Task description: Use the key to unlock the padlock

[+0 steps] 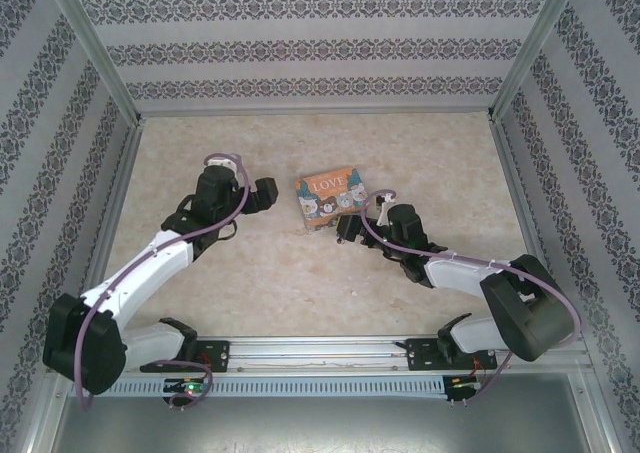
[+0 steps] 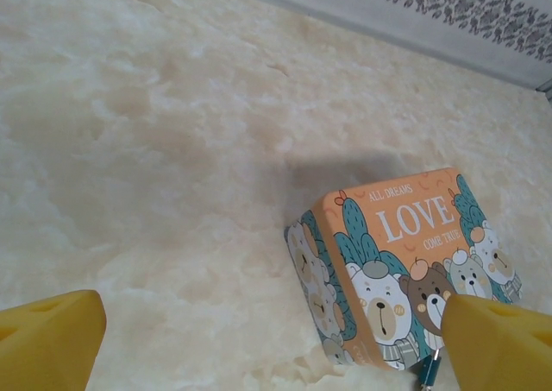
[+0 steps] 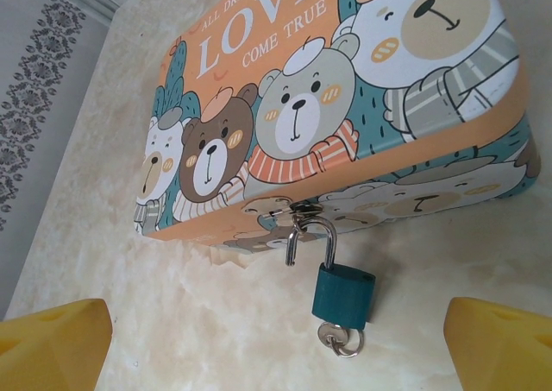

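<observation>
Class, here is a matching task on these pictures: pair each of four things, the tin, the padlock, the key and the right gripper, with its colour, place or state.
Things:
1. tin
2. padlock
3. key
4. right gripper

Descriptions:
A. teal, hanging on the tin's front
B. jaws open
C. orange lid reading LOVE
D. silvery, at the padlock's bottom end

Pairs: 1-C; 2-A; 3-D; 4-B

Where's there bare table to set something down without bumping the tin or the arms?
Bare: the far strip of table between the tin and the back wall, and the middle patch between tin and base rail. Crowded: the tin's front, where the padlock hangs and the right gripper sits close; the left gripper crowds the tin's left side.
</observation>
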Controlling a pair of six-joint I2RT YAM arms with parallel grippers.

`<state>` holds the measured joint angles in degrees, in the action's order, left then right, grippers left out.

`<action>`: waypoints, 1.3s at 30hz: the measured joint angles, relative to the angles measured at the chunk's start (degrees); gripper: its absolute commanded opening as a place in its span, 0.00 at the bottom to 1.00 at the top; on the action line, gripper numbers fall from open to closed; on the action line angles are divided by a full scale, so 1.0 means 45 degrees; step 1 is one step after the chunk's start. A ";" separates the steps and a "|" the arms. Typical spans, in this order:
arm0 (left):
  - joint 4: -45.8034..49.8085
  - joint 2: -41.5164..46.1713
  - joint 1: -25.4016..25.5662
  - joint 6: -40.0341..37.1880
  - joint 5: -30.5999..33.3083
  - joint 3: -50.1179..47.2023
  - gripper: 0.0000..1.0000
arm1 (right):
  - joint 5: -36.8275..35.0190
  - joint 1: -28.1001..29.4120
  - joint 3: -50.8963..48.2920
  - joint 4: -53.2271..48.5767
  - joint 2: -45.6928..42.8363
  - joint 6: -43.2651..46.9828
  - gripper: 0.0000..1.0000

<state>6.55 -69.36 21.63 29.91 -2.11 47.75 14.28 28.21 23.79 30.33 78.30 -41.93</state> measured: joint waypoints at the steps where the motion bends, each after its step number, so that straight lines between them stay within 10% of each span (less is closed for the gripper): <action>1: 0.0083 -0.0306 0.0000 -0.0024 -0.0233 0.0243 0.99 | -0.0005 0.0000 0.0024 -0.0024 0.0000 0.0005 0.98; 39: 0.2759 -0.9058 0.0709 -0.1326 -0.6334 0.8354 0.99 | -0.0675 -0.0083 -0.0214 -0.0330 -0.0155 -0.0015 0.98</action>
<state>18.96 -110.13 24.82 23.94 -30.61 85.34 11.25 27.83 22.83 28.84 77.60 -42.00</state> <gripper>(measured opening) 0.993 0.985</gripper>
